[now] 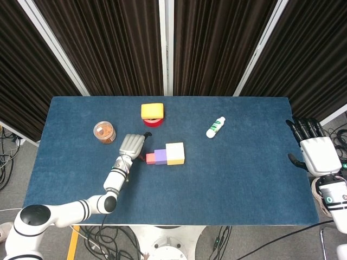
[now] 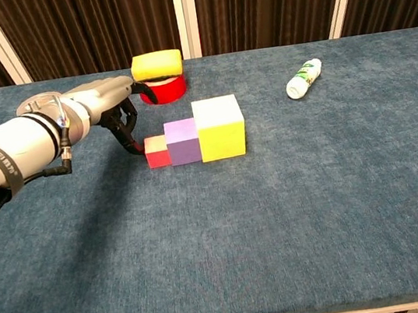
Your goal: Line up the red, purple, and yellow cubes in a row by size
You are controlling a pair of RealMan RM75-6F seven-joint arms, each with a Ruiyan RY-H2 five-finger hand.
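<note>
The red cube [image 1: 150,158] [image 2: 156,152], the purple cube [image 1: 160,156] [image 2: 182,141] and the yellow cube [image 1: 175,153] [image 2: 220,127] stand side by side in a touching row, smallest at the left and largest at the right. My left hand [image 1: 132,144] [image 2: 99,104] is just left of the row with its fingers curled down. Its fingertips [image 2: 134,136] touch the red cube's left face, and it holds nothing. My right hand [image 1: 317,152] hangs past the table's right edge with its fingers spread and nothing in it; the chest view does not show it.
A yellow sponge [image 1: 152,110] [image 2: 156,63] lies on a red tape roll [image 2: 163,92] behind the row. A white bottle [image 1: 216,127] [image 2: 303,78] lies at the back right. A jar of brown contents [image 1: 104,132] stands left of my left hand. The blue table [image 1: 244,184] runs wide to the right.
</note>
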